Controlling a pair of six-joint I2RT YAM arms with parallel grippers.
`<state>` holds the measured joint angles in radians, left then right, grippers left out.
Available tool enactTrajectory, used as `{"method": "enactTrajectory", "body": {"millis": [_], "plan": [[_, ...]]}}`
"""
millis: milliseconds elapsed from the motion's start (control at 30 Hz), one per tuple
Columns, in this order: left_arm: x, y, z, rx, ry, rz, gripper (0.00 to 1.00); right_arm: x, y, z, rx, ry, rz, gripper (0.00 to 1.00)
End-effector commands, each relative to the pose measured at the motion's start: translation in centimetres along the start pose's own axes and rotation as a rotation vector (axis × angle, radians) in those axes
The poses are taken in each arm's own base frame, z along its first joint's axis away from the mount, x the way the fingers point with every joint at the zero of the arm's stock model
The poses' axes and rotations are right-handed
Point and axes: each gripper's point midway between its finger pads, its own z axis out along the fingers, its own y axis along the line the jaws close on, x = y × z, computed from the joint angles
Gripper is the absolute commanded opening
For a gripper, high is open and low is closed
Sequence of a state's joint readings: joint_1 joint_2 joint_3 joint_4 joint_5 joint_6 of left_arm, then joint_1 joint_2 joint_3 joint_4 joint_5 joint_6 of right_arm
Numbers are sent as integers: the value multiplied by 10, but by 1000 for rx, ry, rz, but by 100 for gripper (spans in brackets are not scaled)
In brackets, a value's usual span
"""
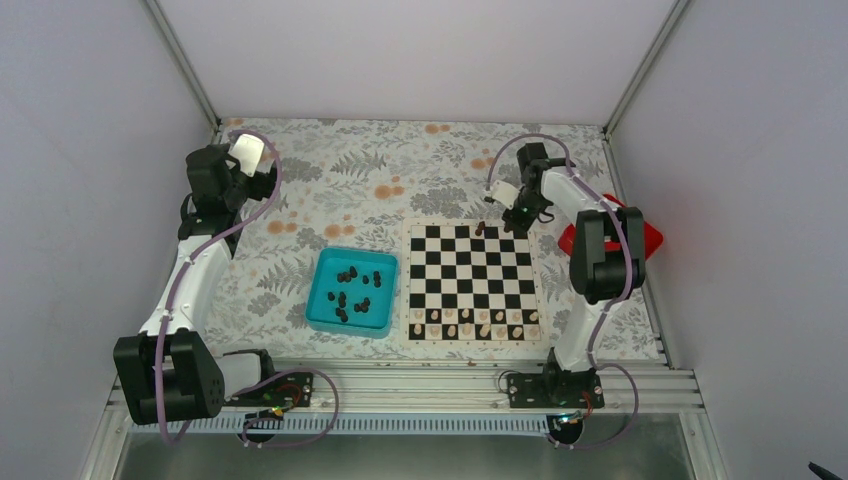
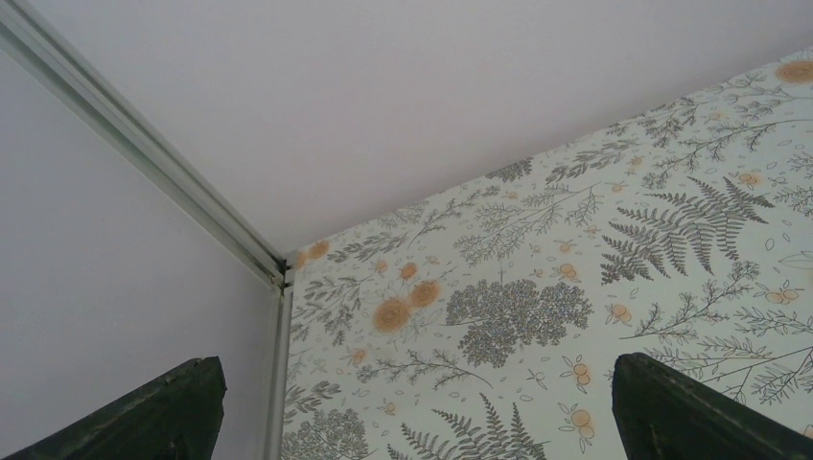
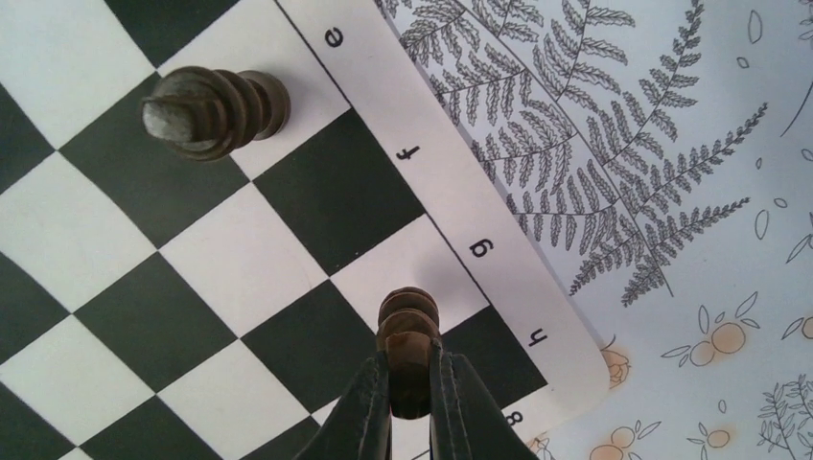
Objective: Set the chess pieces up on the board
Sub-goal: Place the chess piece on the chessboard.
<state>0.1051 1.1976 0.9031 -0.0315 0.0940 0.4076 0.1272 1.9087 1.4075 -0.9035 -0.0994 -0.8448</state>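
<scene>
- The right gripper is clenched on one dark piece. It grasps the end nearest the camera, and the ridged body sticks out ahead of the fingers.
- This held piece hangs over the far right corner of the board, beside the back-row squares lettered g and h. Whether it touches the board cannot be told.
- Its long axis runs along the fingers and points at the board. The coming move therefore looks like a short straight lowering and a release.
- The piece sits over the line between the white g square and the dark squares beside it. A small sideways shift may be needed before letting go.
- It is small, dull brown-black, turned in stacked rings with a rounded end, and narrower than one square.
- A second piece of the same kind stands on the same row near the letter e, well apart from the held one.
- The loose pieces lie in the tray, just left of the board, and the left arm is nearer to them.
- The left gripper is released, with its fingers wide and nothing between them. It is over the far left corner of the tabletop, well apart from the tray.
- The pale pieces fill the board's near rows.
</scene>
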Motion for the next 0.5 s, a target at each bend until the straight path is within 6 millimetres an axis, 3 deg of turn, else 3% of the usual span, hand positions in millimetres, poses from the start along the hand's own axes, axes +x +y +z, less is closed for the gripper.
{"method": "enactTrajectory", "body": {"millis": [0,467], "plan": [[-7,2,-3,-3,-30,6,100,2,-5,11,0,-5,11,4],[-6,1,-1,5,-24,7,100,10,1,27,-34,26,19,4]]}}
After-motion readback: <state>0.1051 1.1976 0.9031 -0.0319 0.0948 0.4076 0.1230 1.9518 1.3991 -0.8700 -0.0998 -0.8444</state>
